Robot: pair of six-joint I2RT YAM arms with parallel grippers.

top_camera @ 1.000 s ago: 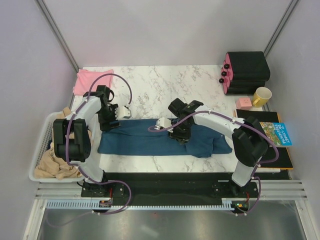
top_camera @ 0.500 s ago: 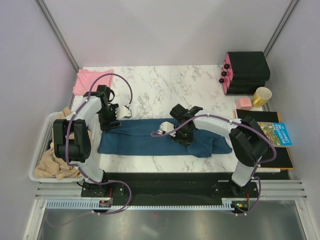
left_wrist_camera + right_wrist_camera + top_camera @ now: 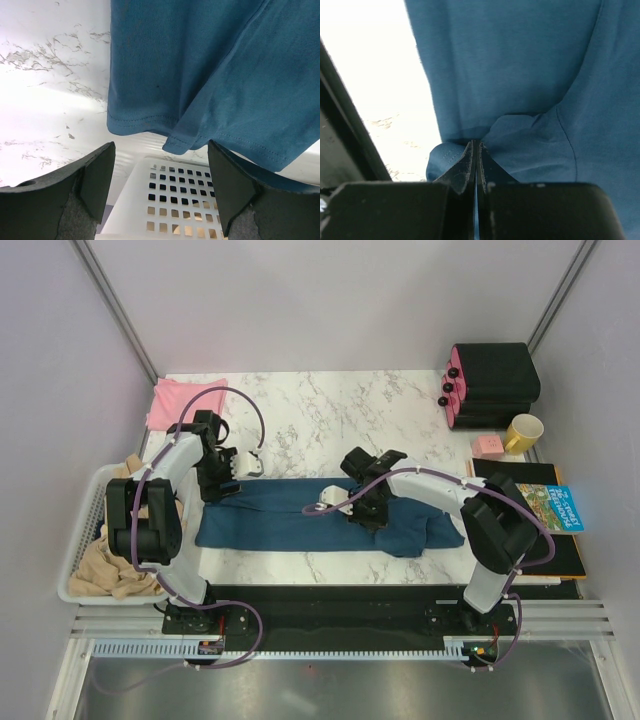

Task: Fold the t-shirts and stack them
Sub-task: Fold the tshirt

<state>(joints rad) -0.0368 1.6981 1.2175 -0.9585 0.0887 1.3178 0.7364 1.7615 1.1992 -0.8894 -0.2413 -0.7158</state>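
— So, where do the shirts lie?

— On the marble table, the teal-blue t-shirt is spread as a long band across the near middle, bunched thicker toward its right end. The pink t-shirt sits folded at the far left corner, well apart from it.

— And the arms?

— Over the shirt's middle, the right end effector has its jaws pressed together on a fold of the teal cloth; the right wrist view shows fabric pinched between the tips. Above the shirt's left end, the left end effector has its jaws spread wide with nothing between them; the shirt's hem and sleeve edge lie just beyond its fingers.

— What crowds the work?

— A white perforated basket sits at the table's left edge holding beige cloth; the left wrist view shows its rim right under the shirt's hem. On the right stand a black case with a pink front and black knobs, a yellow mug, a small pink block, and a blue printed book on a dark board, near the shirt's right end but not touching it. Purple cables loop over both arms.
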